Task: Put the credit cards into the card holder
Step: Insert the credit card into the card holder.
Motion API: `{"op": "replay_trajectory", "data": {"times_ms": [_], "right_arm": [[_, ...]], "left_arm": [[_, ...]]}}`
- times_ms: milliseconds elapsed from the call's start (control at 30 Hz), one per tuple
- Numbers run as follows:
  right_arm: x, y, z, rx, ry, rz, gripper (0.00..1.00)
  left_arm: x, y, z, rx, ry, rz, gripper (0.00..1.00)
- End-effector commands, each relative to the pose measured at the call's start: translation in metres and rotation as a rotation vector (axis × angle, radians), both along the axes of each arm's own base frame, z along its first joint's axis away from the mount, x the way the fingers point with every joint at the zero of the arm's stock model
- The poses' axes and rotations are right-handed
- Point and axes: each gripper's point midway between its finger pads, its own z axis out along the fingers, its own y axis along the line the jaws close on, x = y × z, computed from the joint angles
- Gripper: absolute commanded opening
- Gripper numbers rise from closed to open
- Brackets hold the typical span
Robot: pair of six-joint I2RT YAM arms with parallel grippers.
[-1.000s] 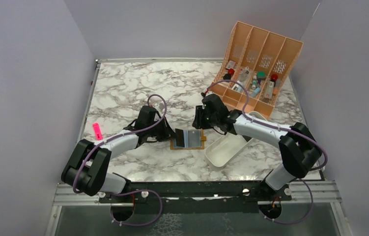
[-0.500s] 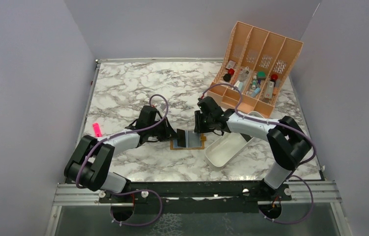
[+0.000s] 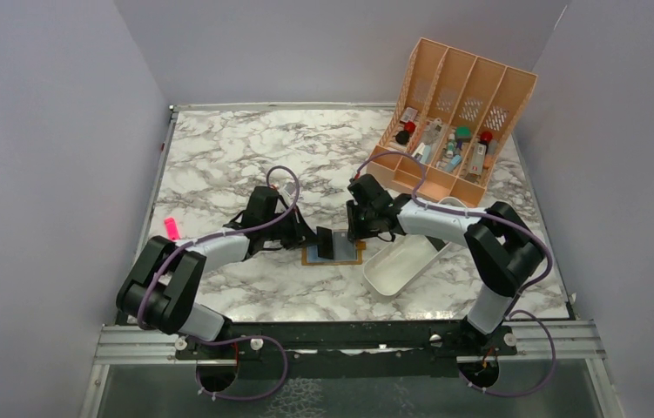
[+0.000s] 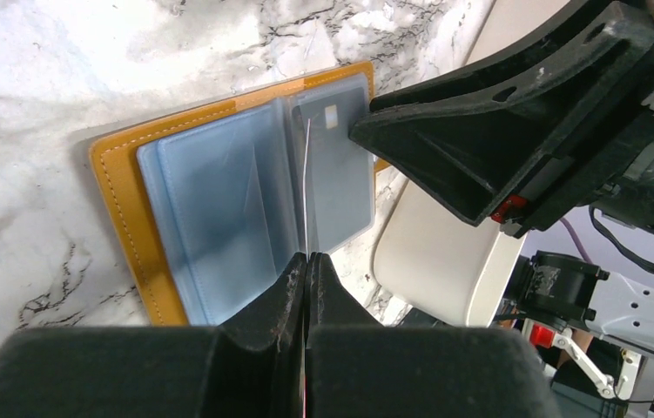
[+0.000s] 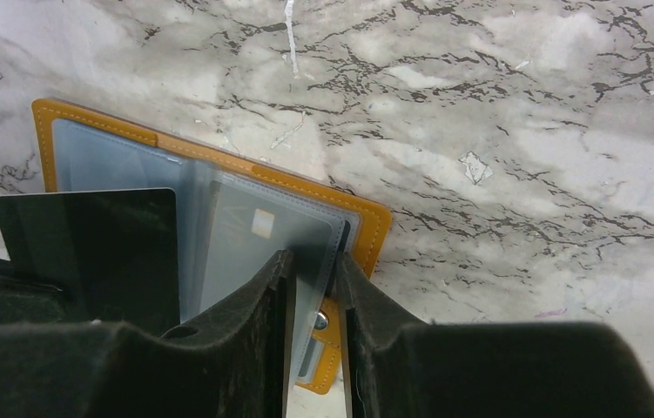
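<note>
The mustard card holder [image 3: 351, 259] lies open on the marble, its blue-grey pockets up; it also shows in the left wrist view [image 4: 118, 205] and the right wrist view [image 5: 374, 228]. My left gripper [image 3: 313, 238] [image 4: 307, 261] is shut on a credit card [image 3: 325, 243], seen edge-on [image 4: 306, 174] over the fold and as a dark face in the right wrist view [image 5: 97, 248]. Another card with a pale chip [image 5: 258, 252] sits in the right-hand pocket. My right gripper [image 3: 356, 233] [image 5: 314, 279] stands on that pocket's outer edge, jaws narrowly apart, gripping nothing I can see.
A white oblong tray [image 3: 397, 266] lies just right of the card holder, close to the right arm. The peach slotted organiser [image 3: 458, 96] with small items stands at the back right. A small pink object [image 3: 171, 230] lies at the left.
My right gripper has moved down onto the card holder's right side. My left gripper has moved its card a little to the right over the fold.
</note>
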Motion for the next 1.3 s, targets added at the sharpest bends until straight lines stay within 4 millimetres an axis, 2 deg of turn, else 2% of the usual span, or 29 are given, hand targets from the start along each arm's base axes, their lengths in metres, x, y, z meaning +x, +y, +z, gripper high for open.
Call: {"op": "replay_trajectory", "data": {"times_ms": [0, 867, 1033, 1267], "right_arm": [[0.000, -0.005, -0.011, -0.032, 0.002, -0.005, 0.27], [-0.002, -0.008, -0.017, -0.039, 0.007, -0.001, 0.24], [-0.003, -0.008, -0.019, -0.038, 0.013, 0.001, 0.24], [-0.004, -0.007, -0.021, -0.033, 0.021, -0.008, 0.23]], "left_arm": [[0.001, -0.004, -0.001, -0.031, 0.010, -0.010, 0.00], [-0.004, -0.006, -0.022, -0.052, 0.133, 0.033, 0.00], [-0.001, -0.006, -0.021, -0.054, 0.131, 0.055, 0.00], [-0.003, 0.001, -0.034, -0.023, 0.149, 0.097, 0.00]]}}
